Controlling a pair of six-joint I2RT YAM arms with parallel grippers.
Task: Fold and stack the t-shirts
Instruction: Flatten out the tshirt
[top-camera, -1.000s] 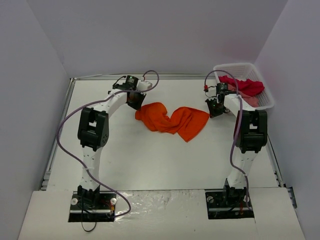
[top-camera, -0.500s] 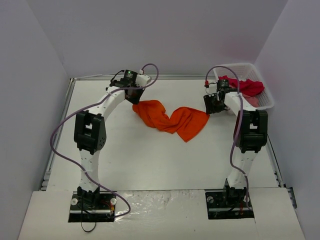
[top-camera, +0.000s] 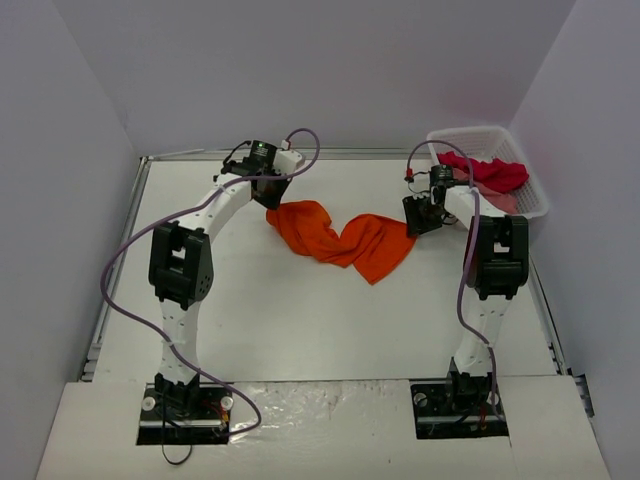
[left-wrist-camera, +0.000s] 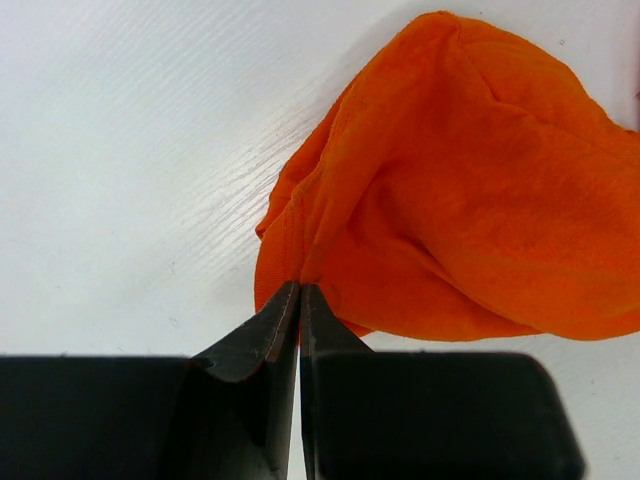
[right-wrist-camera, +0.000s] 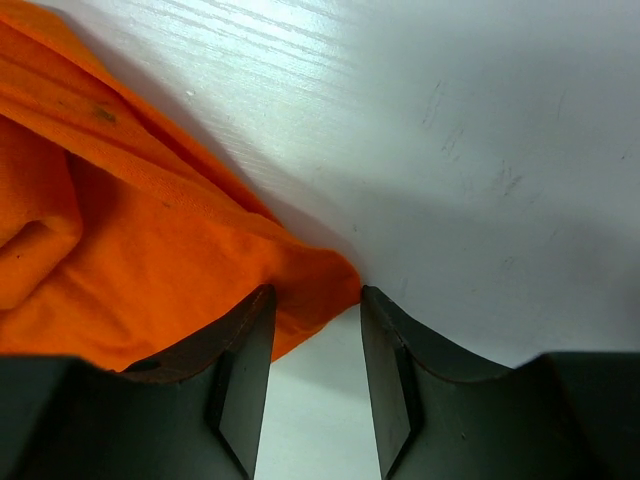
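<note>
Top view: the orange shirt (top-camera: 345, 240) is lying crumpled on the table (top-camera: 300, 320), stretched out between the two arms towards the far side. The left gripper (top-camera: 272, 195) is raised above the table, holding up its far-left end, and the right gripper (top-camera: 422, 218) is at its right corner. The basket (top-camera: 490, 133) sits in the far right corner with a red shirt (top-camera: 490, 172) and a pink shirt (top-camera: 505, 203) piled in it, well apart from the orange one.

Left wrist: the left gripper (left-wrist-camera: 300, 288) has its jaws pressed fully together, pinching a thin bit of the orange shirt (left-wrist-camera: 470, 200) right at its edge. The rest of the cloth bunches up and spreads away to the right over the table.

Right wrist: the right gripper (right-wrist-camera: 315, 295) has its jaws partway apart, with a clear gap and bare table showing between them. The corner of the orange shirt (right-wrist-camera: 150, 250) pokes into that gap at the tips. It looks loose rather than clamped, though I can't really tell whether the left finger is touching the cloth.
</note>
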